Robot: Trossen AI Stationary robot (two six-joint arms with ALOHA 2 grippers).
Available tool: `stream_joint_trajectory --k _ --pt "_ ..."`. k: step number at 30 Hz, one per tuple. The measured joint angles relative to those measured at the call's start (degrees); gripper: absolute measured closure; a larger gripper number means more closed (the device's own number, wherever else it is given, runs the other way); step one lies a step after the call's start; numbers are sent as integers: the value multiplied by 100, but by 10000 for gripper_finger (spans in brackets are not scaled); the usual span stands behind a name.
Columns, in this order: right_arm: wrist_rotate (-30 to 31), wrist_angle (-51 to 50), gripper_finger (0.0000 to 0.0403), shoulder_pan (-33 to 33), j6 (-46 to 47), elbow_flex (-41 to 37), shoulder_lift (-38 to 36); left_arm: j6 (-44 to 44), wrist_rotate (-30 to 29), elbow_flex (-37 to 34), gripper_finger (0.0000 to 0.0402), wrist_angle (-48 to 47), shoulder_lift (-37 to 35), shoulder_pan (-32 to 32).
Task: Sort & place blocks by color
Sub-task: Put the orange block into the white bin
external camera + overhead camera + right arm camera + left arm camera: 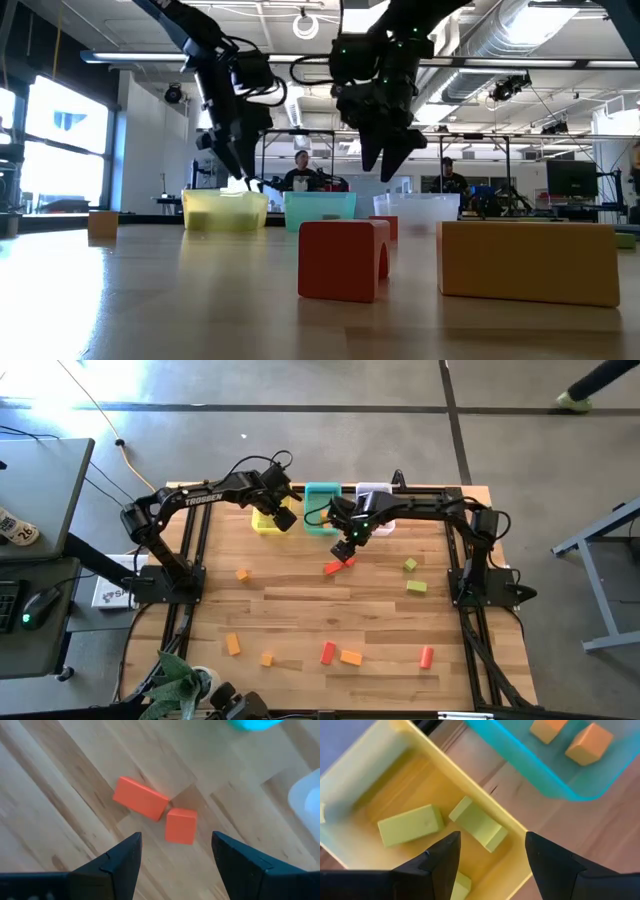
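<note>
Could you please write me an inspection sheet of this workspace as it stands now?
Surface: wooden table, loose blocks scattered.
Job's things: green blocks in yellow bin; orange blocks in teal bin; two red blocks below right gripper; clear bin.
Clutter: plant at front edge.
Grippers: left gripper open over yellow bin; right gripper open above red blocks.
Cables: cord on floor.
Surroundings: desk with mouse; people behind.
</note>
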Motion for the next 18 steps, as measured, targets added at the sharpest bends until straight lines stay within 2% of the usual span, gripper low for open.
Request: stream_joint_trajectory --k 10,18 --pt "304 -31 176 156 310 0 560 306 24 770 192 -724 -2 -16" --pt "304 16 176 161 308 0 904 556 5 1232 192 -963 -2 -15"
